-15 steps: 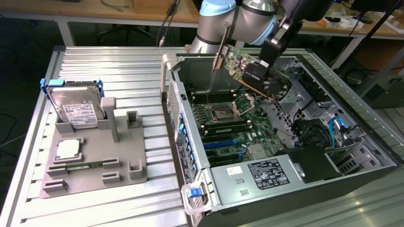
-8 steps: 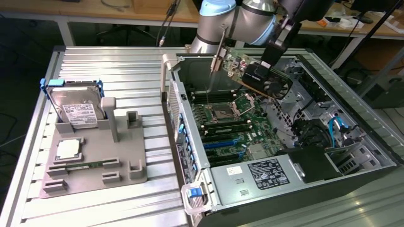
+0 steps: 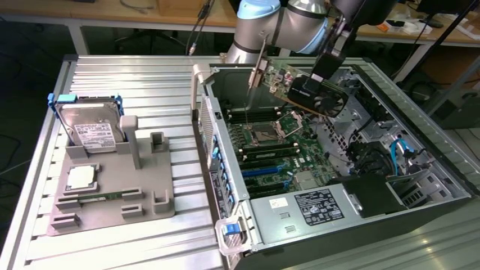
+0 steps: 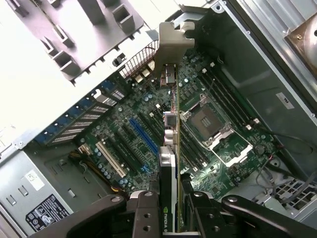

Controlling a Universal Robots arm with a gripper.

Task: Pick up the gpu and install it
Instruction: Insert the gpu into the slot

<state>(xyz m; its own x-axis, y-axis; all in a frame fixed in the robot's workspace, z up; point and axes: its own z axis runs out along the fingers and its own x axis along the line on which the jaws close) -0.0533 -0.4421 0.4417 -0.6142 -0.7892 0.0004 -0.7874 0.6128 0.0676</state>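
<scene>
hand [image 4: 171,214], black, two-fingered: pinching the gpu [image 4: 167,163], a thin dark expansion card with silvery metal bracket, by its near end. position: held aloft over the open grey metal computer case [image 3: 431,146], above its green motherboard [image 4: 124,119]. outside the case, on the ribbed metal bench [image 3: 135,73]: silver hard drive in blue frame [image 3: 89,126], upright in grey plastic holder [image 3: 120,197].

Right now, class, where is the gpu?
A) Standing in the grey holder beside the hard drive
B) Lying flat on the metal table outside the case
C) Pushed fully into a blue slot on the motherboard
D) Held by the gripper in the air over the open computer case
D: the gripper is clamped on the gpu, which hangs above the motherboard, clear of its slots.
</scene>
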